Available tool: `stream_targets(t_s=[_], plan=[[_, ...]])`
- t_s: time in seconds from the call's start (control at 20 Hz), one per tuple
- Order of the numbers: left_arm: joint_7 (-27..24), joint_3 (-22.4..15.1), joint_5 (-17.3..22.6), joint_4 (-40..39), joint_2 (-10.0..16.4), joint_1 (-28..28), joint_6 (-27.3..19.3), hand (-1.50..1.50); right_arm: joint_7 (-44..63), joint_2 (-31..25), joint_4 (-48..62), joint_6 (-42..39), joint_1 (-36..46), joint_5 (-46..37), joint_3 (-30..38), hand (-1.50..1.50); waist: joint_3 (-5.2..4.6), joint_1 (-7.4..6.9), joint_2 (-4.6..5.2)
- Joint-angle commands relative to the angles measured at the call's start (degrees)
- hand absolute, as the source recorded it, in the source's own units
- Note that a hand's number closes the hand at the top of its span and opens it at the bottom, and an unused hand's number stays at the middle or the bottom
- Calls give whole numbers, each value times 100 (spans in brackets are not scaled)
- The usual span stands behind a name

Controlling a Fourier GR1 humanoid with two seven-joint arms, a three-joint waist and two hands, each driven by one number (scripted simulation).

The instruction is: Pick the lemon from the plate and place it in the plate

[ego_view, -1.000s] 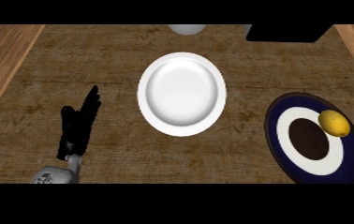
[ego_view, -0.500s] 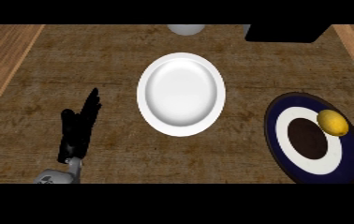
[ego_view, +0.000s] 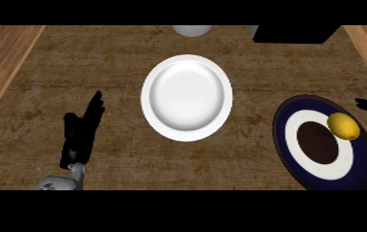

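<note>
Student: Lemon position first, please. Where does the fruit lie?

Tutor: The lemon (ego_view: 344,125) rests on the dark blue plate (ego_view: 282,129) at the view's right. It sits on that plate's white band, just up and to the right of the dark brown centre.

Student: And the second plate?

Tutor: The white plate (ego_view: 186,97) lies at the middle of the brown, rough-grained counter (ego_view: 108,71). It is to the left of the blue plate and apart from it, and the lemon is well apart from its rim.

Student: How is the left hand held?

Tutor: The left hand (ego_view: 80,136) shows at the lower left, above its grey forearm (ego_view: 61,181). It is open: the fingers are straight and close together, pointing toward the far side of the counter, and the thumb stands off to the left. It is beside the white plate, not touching it, and far from the lemon.

Student: And the right hand?

Tutor: Only a small dark tip shows at the view's right edge, above the lemon. It is possibly the right hand (ego_view: 360,101), but whether it is spread or closed cannot be told.

Student: What lies along the far side?

Tutor: A pale grey rounded object (ego_view: 191,30) is cut by the view's top. A black box (ego_view: 296,33) lies to its right, and a light wooden strip (ego_view: 18,51) runs along the left.
</note>
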State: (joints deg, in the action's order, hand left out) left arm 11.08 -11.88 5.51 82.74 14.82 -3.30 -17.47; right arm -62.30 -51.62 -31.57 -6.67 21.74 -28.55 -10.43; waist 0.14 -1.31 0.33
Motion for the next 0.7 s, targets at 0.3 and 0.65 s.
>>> stream_targets(t_s=[0.3,0.65], plan=[[259,121,-90,85,-18,-188,79,0,-869,375,796,-58,592,-325,-98,-150,2,-9,1],[254,176,-155,302,-57,84,93,0,-849,633,1147,337,688,-613,-181,-150,1,-6,-2]])
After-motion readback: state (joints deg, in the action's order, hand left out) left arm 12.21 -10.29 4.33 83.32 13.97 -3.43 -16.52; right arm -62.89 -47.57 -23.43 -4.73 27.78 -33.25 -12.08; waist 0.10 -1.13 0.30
